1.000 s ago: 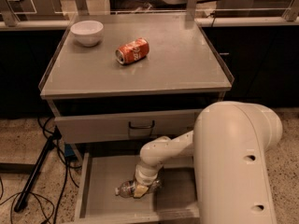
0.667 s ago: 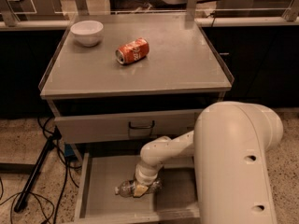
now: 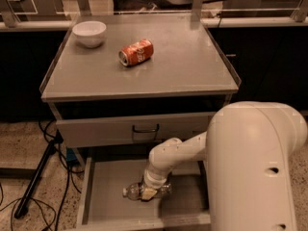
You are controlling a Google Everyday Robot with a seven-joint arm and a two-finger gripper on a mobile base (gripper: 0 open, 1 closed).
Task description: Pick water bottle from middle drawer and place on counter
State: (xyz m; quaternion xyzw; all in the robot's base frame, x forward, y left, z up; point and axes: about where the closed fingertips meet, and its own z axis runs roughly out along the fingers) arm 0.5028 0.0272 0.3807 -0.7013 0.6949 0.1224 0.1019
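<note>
— Grey metal everywhere down there. Has anything changed in the last second?

— Hardly anything, from my seat. The pincer (image 3: 149, 193) has stayed low inside the middle drawer (image 3: 106, 196), down on the water bottle (image 3: 134, 191), and the bottle has shifted slightly with it. I read that as the grasp being in hand, with the lift just starting.

— Is it clamped?

— Yes, the pincer has closed on the bottle.

— Walk me across, left to right.

— Left of the pincer is bare drawer floor, then the bottle's pale cap end sticking out. The bottle lies on its side, crosswise, and the pincer sits over its middle, touching it. The other end pokes out just to the pincer's right. Further right and upward, the arm (image 3: 173, 155) bends away toward me.

— And the target?

— The counter (image 3: 159, 76) is well above the pincer, beyond the drawer front (image 3: 96, 131) with the loop handle. Up there a white bowl (image 3: 89, 32) sits far to the pincer's upper left, and an orange-red soda can (image 3: 136, 52) lies on its side almost straight above it. To the right of the can looks the easier side for setting down.

— Any risk?

— It's a round, crinkly bottle. I'd expect it to roll or slip out if the hold is off centre.
</note>
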